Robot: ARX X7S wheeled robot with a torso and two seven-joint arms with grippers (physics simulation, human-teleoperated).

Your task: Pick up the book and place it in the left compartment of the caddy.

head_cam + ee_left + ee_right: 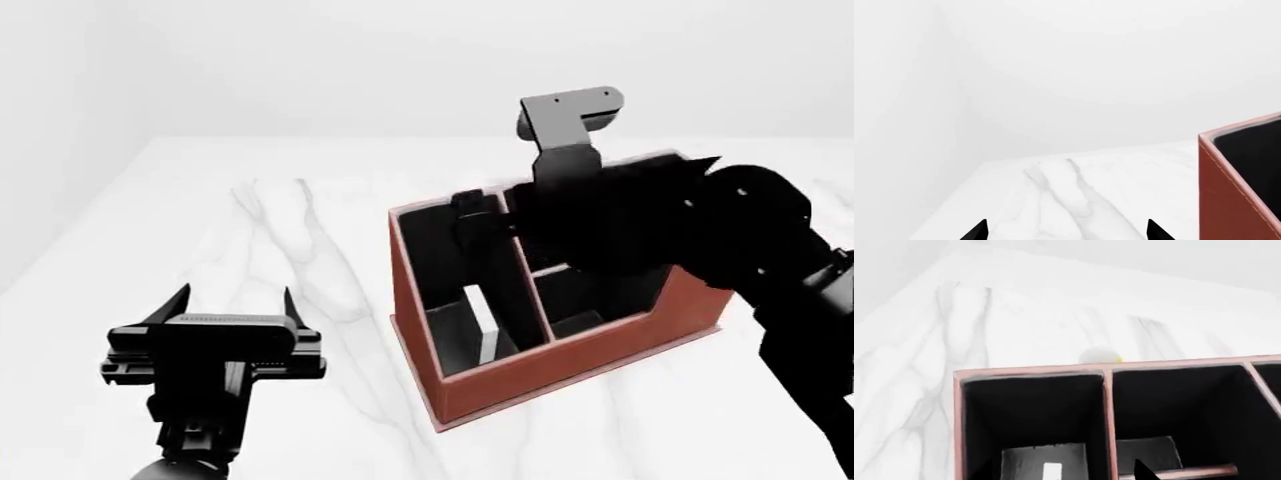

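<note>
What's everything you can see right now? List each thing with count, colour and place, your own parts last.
Table: one, white marble, under everything.
Caddy: one, reddish-brown with black lining, right of centre.
Book: one, white edge showing, standing inside the caddy's long left compartment.
Small round object: one, whitish with a yellow spot, on the table beside the caddy's outer wall.
Left gripper: black, open, over bare table.
Right gripper: black, over the caddy; jaws unclear.

Both arms matte black, blocky. Left gripper (232,300) has a ribbed grey strip across its wide crossbar and two thin pointed black fingers (175,301). Right arm (747,240) is bulky with rounded joints, topped by a grey L-shaped bracket (567,118) with two small screw dots.
</note>
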